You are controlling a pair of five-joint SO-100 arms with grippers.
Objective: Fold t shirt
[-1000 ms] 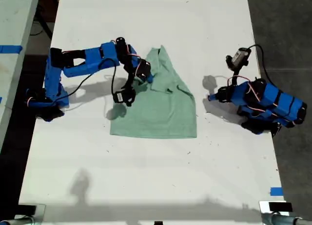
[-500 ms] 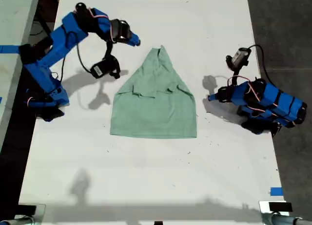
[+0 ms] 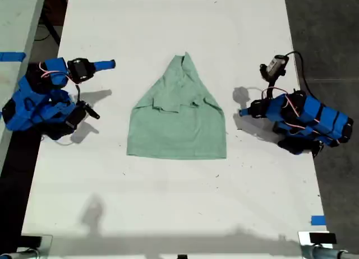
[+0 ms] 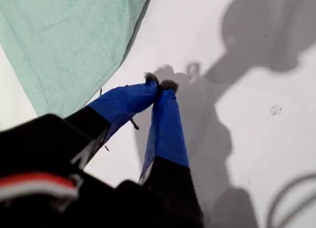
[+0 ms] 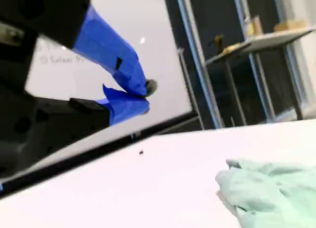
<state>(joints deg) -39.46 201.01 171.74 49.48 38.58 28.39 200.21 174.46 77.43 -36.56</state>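
Mid-table, t shirt (image 3: 178,121) lies partly folded | my first gripper (image 4: 160,85) pressed together, empty | my second gripper (image 5: 143,94) pressed together, empty

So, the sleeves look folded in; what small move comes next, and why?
Probably open my first hand and move it toward the near hem corner of the t shirt: it and my second hand are shut and off the cloth, and the body is not yet folded.

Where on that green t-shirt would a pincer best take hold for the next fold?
Probably at a bottom hem corner of the t shirt, coming from the side. The sleeves look already folded in, narrowing it toward the collar, while the hem lies flat, straight and free on the table. Each corner faces an arm, and both pincers are shut and clear of the cloth.
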